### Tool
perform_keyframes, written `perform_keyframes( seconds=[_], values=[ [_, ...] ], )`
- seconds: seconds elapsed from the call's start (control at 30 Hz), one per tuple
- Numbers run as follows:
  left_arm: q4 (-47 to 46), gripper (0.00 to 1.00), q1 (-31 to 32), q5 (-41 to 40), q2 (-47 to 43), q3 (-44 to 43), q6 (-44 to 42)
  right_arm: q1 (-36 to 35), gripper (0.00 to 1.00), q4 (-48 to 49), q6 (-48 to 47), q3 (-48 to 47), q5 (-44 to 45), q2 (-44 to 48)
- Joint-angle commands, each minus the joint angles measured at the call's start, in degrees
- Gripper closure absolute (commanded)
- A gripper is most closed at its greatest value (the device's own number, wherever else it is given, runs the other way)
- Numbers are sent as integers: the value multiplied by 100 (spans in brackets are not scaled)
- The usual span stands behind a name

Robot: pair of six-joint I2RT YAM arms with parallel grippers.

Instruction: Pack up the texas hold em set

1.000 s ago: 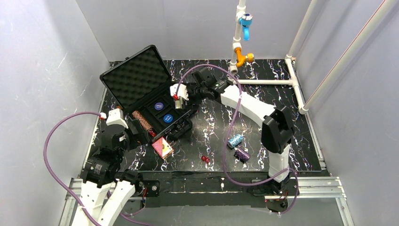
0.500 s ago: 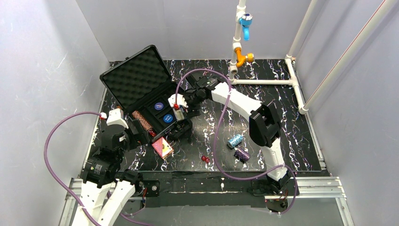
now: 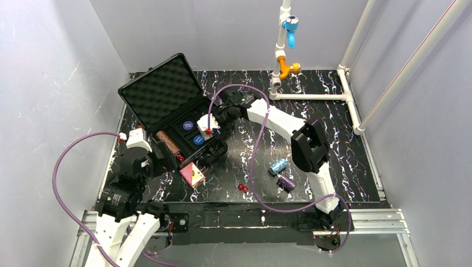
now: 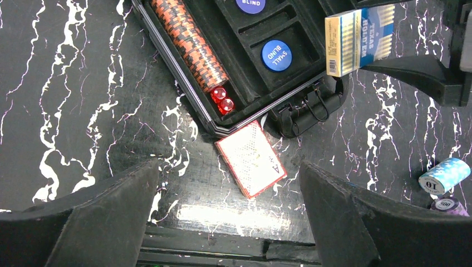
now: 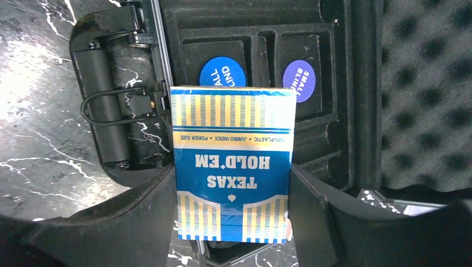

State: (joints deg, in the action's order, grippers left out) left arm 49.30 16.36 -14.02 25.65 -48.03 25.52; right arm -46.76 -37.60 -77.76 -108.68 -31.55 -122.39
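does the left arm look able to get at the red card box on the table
Probably yes: the red card box lies on the table just outside the case, uncovered, below the open left gripper.

Pale grey walls (image 3: 50,83) enclose a black, white-veined tabletop (image 3: 356,161); a white pipe frame (image 3: 314,97) stands at rear right.

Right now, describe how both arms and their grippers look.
The left arm and right arm have white shells and black joints; a purple cable loops from each. The left gripper and right gripper have broad matte black fingers.
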Motion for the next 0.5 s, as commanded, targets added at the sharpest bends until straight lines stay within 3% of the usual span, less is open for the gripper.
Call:
perform_keyframes(
  seconds=[0.0,0.47],
  values=[
    [-34,4,10,31,-71,71,-82,-65,60,403,-594,-281,-158,-125],
    [-57,8,6,94,-214,95,-73,-314,59,1227,-1264,-559,129,-1097]
  ],
)
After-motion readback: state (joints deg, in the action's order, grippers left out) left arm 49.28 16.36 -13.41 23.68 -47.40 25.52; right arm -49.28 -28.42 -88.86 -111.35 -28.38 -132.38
